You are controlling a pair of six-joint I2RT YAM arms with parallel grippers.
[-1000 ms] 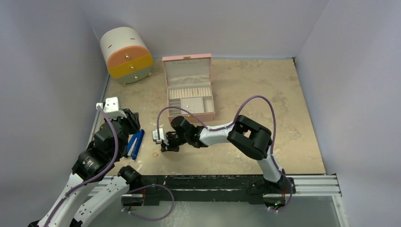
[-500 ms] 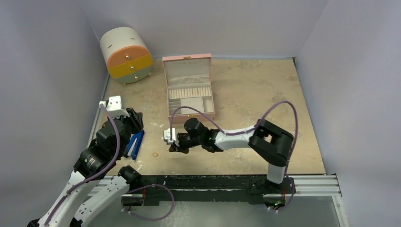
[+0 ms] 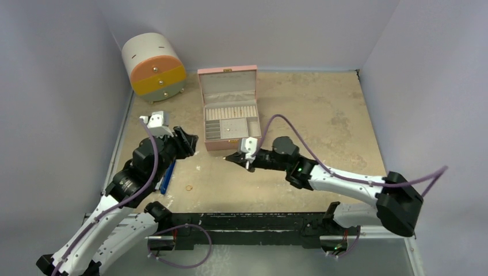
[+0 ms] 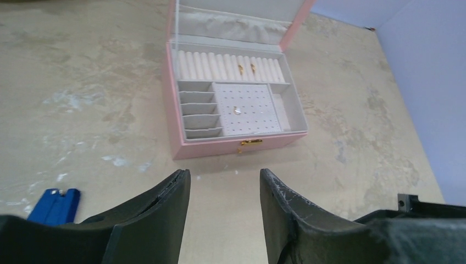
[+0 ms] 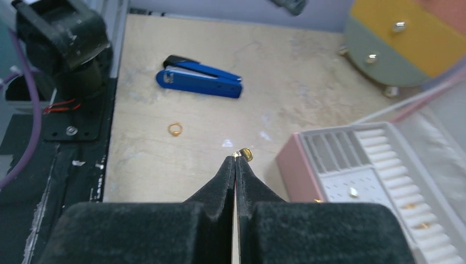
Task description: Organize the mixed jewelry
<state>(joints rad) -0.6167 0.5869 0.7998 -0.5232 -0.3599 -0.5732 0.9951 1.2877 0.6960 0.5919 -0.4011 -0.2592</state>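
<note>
- Since the earlier frame the right pincer (image 5: pixel 236 160) has risen from low over the table and now hangs near the front wall of the pink box (image 5: pixel 290 164). The left pincer (image 4: pixel 224 181) has come forward too, with its jaws wider.
- The right pincer's jaws are pressed together with a tiny gold stud (image 5: pixel 246 154) at their very tips. It appears pinched there, though it is too small to tell how much is gripped.
- The box stands open just beside those tips. A few small pieces already sit in its ring rolls and on its dotted pad.
- Out past the tips, well apart, a gold ring (image 5: pixel 175 129) lies loose on the table (image 5: pixel 181 165). The blue tool (image 5: pixel 200 82) lies beyond it.
- The left pincer's jaws stand apart and empty, facing the box front from a distance.
- The hold looks slight, so the stud could slip in transit. If released above the rim rather than low in a compartment, it could bounce out.
- Both arms are closing on the same box front, so they could crowd each other.
</note>
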